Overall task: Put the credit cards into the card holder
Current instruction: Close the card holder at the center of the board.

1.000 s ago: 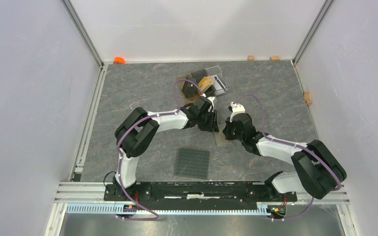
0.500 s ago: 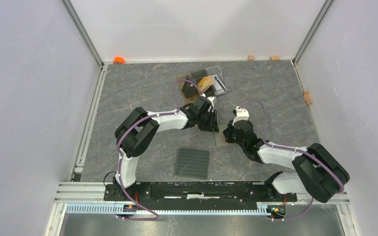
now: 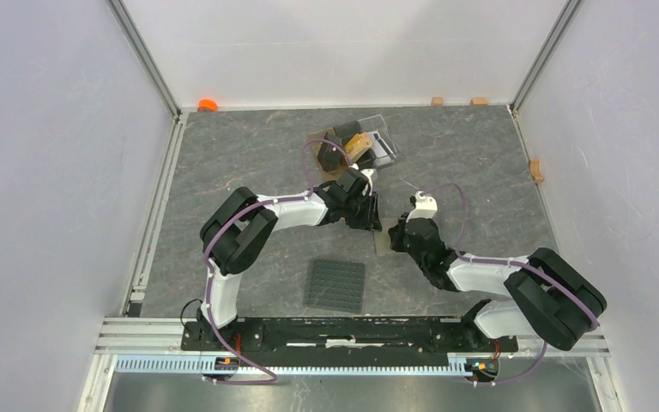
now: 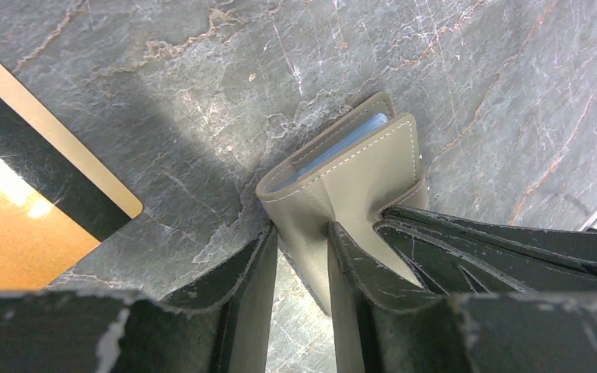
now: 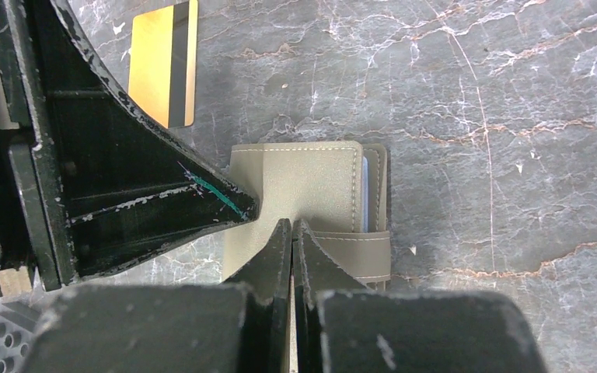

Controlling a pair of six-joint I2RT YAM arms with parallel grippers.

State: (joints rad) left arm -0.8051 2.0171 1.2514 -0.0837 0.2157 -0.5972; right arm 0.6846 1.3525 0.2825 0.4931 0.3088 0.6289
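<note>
The olive card holder (image 4: 365, 163) lies folded on the stone table, a blue pocket edge showing at its open side. My left gripper (image 4: 301, 227) stands part shut astride its edge. One finger (image 4: 357, 272) rests on the cover and the other (image 4: 241, 287) sits on the table beside it, with a strip of table showing between. My right gripper (image 5: 291, 221) is shut and empty, its tips touching the card holder (image 5: 303, 179) beside the snap tab (image 5: 357, 252). A gold-orange credit card (image 5: 163, 62) with a black stripe lies flat just beyond. From above, both grippers meet at the card holder (image 3: 383, 246).
A clear bin (image 3: 369, 142) holding boxes and dark objects sits at the back centre. The dark studded mat (image 3: 336, 285) lies in front of the grippers. An orange object (image 3: 207, 105) and small wooden blocks (image 3: 437, 100) (image 3: 536, 169) line the back and right edges.
The right arm's wrist has swung a little right and toward the near edge while its shut tips stay at the card holder. The left arm has not moved.
</note>
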